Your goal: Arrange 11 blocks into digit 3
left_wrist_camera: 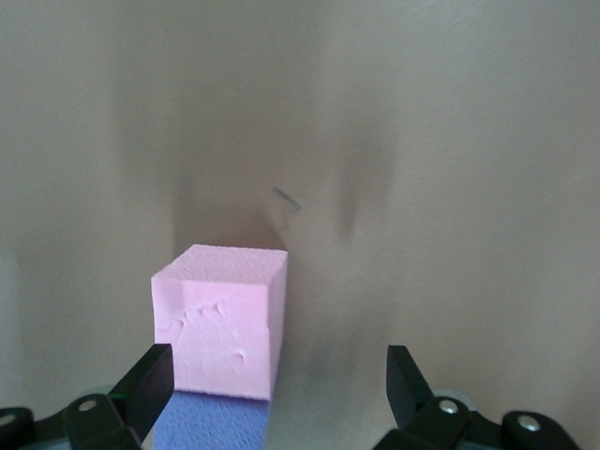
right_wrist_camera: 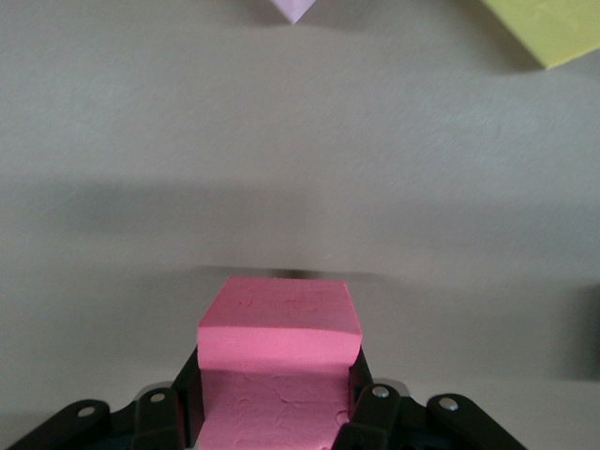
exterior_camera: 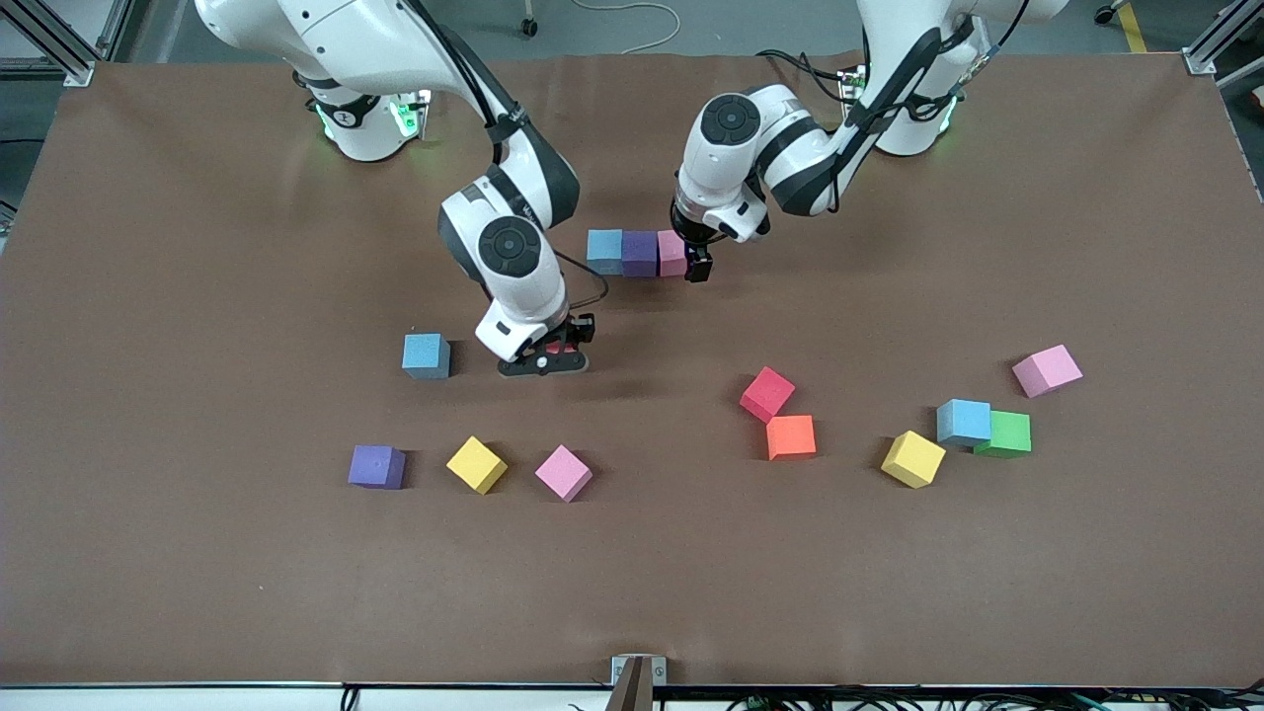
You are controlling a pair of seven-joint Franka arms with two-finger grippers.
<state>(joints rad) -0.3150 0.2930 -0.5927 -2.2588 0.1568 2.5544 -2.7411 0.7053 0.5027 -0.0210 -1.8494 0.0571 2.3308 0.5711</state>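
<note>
Nearest the front camera lie a purple cube (exterior_camera: pixel 376 466), a yellow cube (exterior_camera: pixel 477 464) and a pink cube (exterior_camera: pixel 563 472) in a loose row toward the right arm's end. Toward the left arm's end sit an orange cube (exterior_camera: pixel 791 436) touching a red cube (exterior_camera: pixel 767 393), then a second yellow cube (exterior_camera: pixel 913 459), a blue cube (exterior_camera: pixel 964 422) against the green cube (exterior_camera: pixel 1004 434), and another pink cube (exterior_camera: pixel 1047 370).

Farther back, the right gripper (exterior_camera: pixel 553 354) is raised above the table with its jaws narrowed on a held cube (right_wrist_camera: pixel 278 323); it looks red from the front but pinkish in the wrist view, so the shade is uncertain. A lone blue cube (exterior_camera: pixel 427 355) rests just beside it.

Farthest, the started digit 3 is one bar of touching cubes: blue block (exterior_camera: pixel 604 250), purple block (exterior_camera: pixel 640 253), pink block (left_wrist_camera: pixel 223 319). The left gripper (exterior_camera: pixel 697 265) hovers at the pink end, jaws wide and gripping nothing.
</note>
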